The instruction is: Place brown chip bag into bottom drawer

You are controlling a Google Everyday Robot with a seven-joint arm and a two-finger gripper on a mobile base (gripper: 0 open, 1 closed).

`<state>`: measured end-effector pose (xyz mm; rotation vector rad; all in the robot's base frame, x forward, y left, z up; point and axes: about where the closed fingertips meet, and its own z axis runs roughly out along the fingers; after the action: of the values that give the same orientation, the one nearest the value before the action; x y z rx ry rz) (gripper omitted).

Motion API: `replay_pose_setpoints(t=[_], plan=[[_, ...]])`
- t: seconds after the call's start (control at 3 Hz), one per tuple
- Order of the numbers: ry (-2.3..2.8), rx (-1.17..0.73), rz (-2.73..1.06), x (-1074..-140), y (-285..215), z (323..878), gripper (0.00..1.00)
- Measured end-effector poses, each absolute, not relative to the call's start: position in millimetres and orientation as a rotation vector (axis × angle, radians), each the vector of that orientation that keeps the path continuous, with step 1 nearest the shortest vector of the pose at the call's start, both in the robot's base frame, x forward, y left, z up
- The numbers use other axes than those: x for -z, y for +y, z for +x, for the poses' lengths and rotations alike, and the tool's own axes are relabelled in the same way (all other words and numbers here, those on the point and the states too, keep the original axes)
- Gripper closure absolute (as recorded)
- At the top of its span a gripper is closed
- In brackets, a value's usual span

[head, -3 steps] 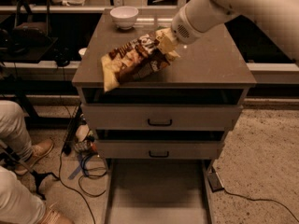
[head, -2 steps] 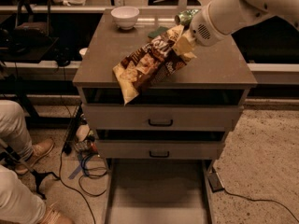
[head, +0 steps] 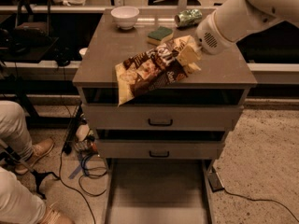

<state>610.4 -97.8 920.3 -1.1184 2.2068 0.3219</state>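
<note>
The brown chip bag (head: 152,71) is large and crinkly, dark brown with pale yellow ends. It hangs tilted in the air over the front part of the cabinet top, its lower left end past the front edge. My gripper (head: 189,57) is shut on the bag's upper right end, at the end of the white arm coming in from the upper right. The bottom drawer (head: 158,190) is pulled out below the cabinet, a wide grey tray with low sides and nothing in it.
On the cabinet top (head: 107,55) stand a white bowl (head: 124,17), a green sponge (head: 160,34) and a green can (head: 188,17) lying on its side. Two upper drawers with black handles are shut. A person's legs and cables are at the left on the floor.
The gripper has carried the bag forward and to the right. The bag has not risen and still reaches over the front edge of the cabinet top.
</note>
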Motion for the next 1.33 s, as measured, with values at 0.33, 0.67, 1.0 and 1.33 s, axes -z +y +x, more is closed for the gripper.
replay_pose_setpoints(t=[0.33, 0.67, 1.0, 1.33], plan=[[2.323, -0.389, -1.126, -899, -121, 555, 1.0], [2.464, -0.465, -1.071, -864, -148, 494, 1.0], [2.579, -0.529, -1.019, -830, -164, 453, 1.0], [2.579, -0.529, -1.019, -830, -164, 453, 1.0]])
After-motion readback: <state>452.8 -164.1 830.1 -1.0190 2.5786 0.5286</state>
